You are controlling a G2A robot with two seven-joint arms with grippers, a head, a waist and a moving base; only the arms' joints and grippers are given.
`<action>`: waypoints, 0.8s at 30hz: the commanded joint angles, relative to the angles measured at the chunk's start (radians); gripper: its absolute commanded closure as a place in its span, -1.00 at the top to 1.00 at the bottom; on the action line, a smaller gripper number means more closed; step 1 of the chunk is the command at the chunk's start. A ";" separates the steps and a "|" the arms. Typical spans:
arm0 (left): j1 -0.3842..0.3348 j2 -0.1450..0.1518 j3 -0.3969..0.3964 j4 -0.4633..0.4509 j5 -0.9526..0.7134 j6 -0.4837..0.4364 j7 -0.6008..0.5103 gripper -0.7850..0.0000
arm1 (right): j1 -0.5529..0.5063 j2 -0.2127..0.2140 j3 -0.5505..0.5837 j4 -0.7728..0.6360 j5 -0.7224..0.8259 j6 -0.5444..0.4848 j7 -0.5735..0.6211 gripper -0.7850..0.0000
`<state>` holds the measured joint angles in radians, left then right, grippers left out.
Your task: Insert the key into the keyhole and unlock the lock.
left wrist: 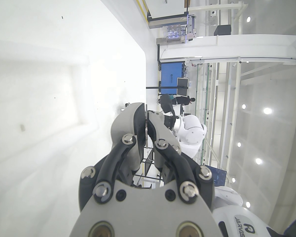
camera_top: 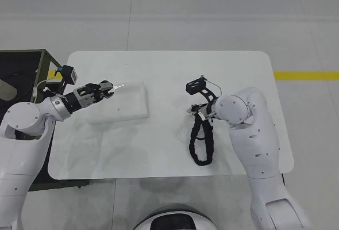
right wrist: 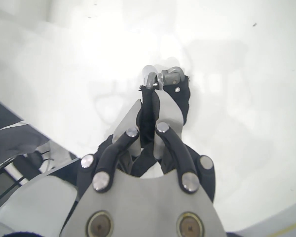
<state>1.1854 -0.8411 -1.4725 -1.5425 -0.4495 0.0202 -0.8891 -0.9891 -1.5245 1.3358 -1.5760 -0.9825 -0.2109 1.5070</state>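
I hold the key (camera_top: 119,87) pinched in my left gripper (camera_top: 110,88) over the white pad (camera_top: 126,108). My right gripper (camera_top: 196,110) clamps the black cable lock (camera_top: 201,145), well apart. Insertion isn't begun, I judge; next, align key with keyhole.

place: robotics lab hall | cues: yellow floor line (camera_top: 313,75), blue screen (left wrist: 172,77), monitor on stand (left wrist: 182,83), ceiling lights (left wrist: 267,110)

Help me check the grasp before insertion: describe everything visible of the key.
The key is a small, thin, silvery metal piece. The left claw is shut on it, pinching its flat faces; the wrist view sees it edge-on. Its tip pokes out beyond the claw, roughly level, over a white slab, far from the black cable lock.
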 commanded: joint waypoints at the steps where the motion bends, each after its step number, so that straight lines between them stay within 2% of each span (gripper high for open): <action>1: 0.000 0.000 0.000 0.000 0.000 0.000 0.000 -1.00 | -0.001 0.000 0.005 0.000 0.030 0.000 0.000 -1.00; 8: 0.000 0.000 0.000 0.000 0.000 0.000 0.000 -1.00 | -0.001 0.000 0.005 0.000 0.030 0.000 0.000 -1.00; 11: 0.000 0.000 0.000 0.000 0.000 0.000 0.000 -1.00 | -0.109 0.003 0.025 -0.081 0.092 -0.014 -0.116 -1.00; 14: 0.000 0.000 0.000 0.000 0.000 0.000 0.000 -1.00 | -0.133 0.003 0.082 -0.058 0.352 -0.076 -0.228 -1.00; 17: 0.000 0.000 0.000 0.000 0.000 0.000 0.000 -1.00 | -0.115 0.010 0.132 0.016 0.565 -0.143 -0.255 -1.00; 19: 0.000 0.000 0.000 0.000 0.000 0.000 0.000 -1.00 | -0.089 0.013 0.142 0.084 0.708 -0.169 -0.238 -1.00; 24: 0.000 0.000 0.000 0.000 0.000 0.000 0.000 -1.00 | 0.008 0.018 0.124 0.271 0.951 -0.209 -0.185 -1.00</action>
<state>1.1854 -0.8411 -1.4725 -1.5425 -0.4495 0.0202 -0.8891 -1.0043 -1.5070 1.4660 -1.3518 -0.0970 -0.4120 1.3062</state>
